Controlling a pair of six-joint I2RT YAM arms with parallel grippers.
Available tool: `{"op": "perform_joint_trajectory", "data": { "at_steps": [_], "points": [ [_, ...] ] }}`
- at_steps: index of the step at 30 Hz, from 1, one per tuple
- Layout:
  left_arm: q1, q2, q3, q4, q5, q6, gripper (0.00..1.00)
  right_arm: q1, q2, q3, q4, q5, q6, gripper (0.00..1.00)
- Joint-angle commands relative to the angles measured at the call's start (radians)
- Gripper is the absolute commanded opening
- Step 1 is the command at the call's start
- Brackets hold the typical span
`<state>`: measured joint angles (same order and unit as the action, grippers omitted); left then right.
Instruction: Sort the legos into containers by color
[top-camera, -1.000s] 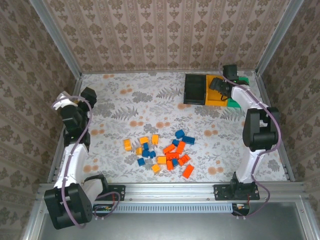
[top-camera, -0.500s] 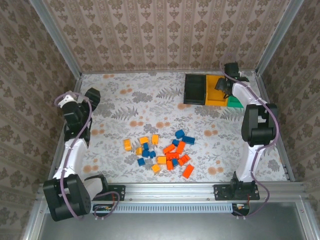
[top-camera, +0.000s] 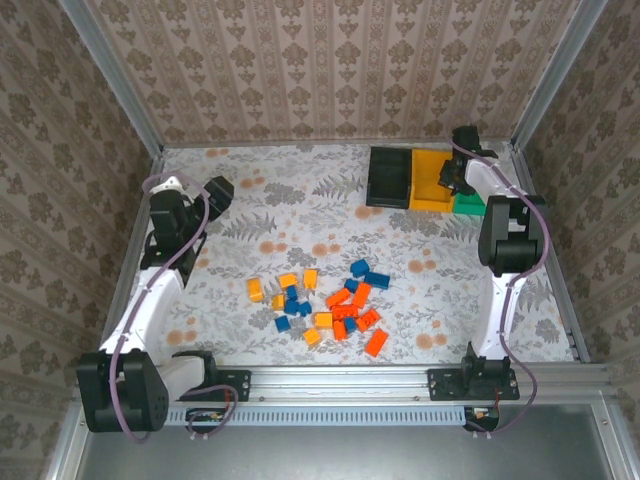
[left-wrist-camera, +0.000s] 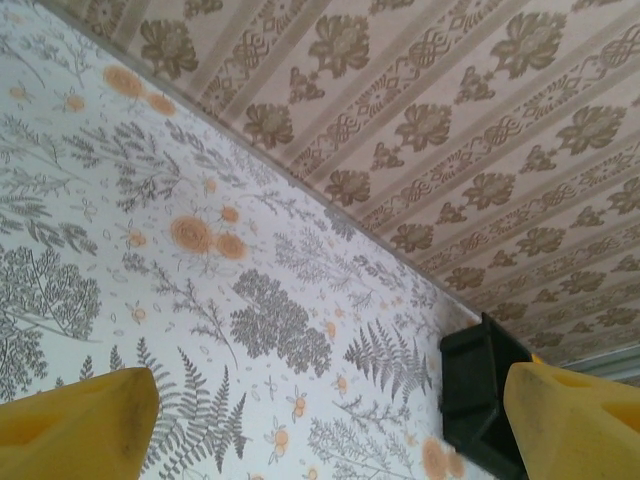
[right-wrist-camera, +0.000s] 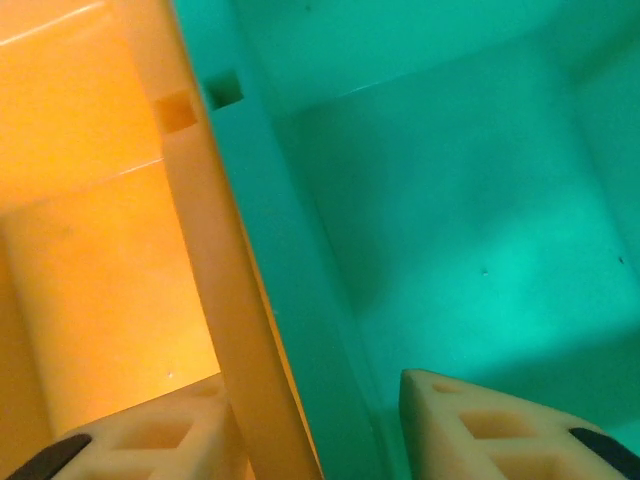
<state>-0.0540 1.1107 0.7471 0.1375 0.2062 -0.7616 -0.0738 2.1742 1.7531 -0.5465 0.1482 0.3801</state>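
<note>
**A:** From above first. Spotted any change?

**B:** Yes. Saw the left end effector (top-camera: 215, 190) swung in from the bench (top-camera: 280, 205) edge, nearer the legos (top-camera: 325, 300). Saw the right end effector (top-camera: 450, 178) slid across the containers (top-camera: 390, 201) toward the green bin (top-camera: 468, 207). Found the legos lying just as before.

**A:** Left wrist view?

**B:** Saw yellow fingers (left-wrist-camera: 85, 420) spread wide, with nothing between.

**A:** Right wrist view?

**B:** Saw it partway closed, astride the wall (right-wrist-camera: 215, 300) between the yellow-orange bin (right-wrist-camera: 90, 250) and the green one, gripping nothing. Guessed lots of sorting left.

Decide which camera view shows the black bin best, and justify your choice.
Top external: the whole black bin sits in view from above, open top and all four walls clear. Left wrist catches one dark corner.
</note>
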Motion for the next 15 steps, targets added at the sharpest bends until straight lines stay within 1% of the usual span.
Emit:
{"op": "perform_joint_trajectory", "data": {
  "at_steps": [1,8,10,11,15],
  "points": [
    [-0.015,0.007,0.008,-0.021,0.003,0.028,0.91,0.009,0.016,0.006,-0.036,-0.046,-0.005,0.36],
    [-0.056,0.028,-0.002,-0.027,-0.007,0.024,0.92,0.069,-0.037,-0.078,0.006,-0.059,-0.018,0.16],
    [-0.069,0.027,-0.01,-0.024,-0.016,0.022,0.92,0.095,-0.051,-0.099,0.04,-0.058,-0.021,0.07],
    [-0.075,0.026,-0.015,-0.024,-0.017,0.021,0.92,0.111,-0.06,-0.109,0.046,-0.059,-0.022,0.0],
    [-0.09,0.013,-0.025,-0.042,-0.019,0.015,0.92,0.191,-0.098,-0.141,0.055,-0.048,-0.019,0.0]
  ]
}}
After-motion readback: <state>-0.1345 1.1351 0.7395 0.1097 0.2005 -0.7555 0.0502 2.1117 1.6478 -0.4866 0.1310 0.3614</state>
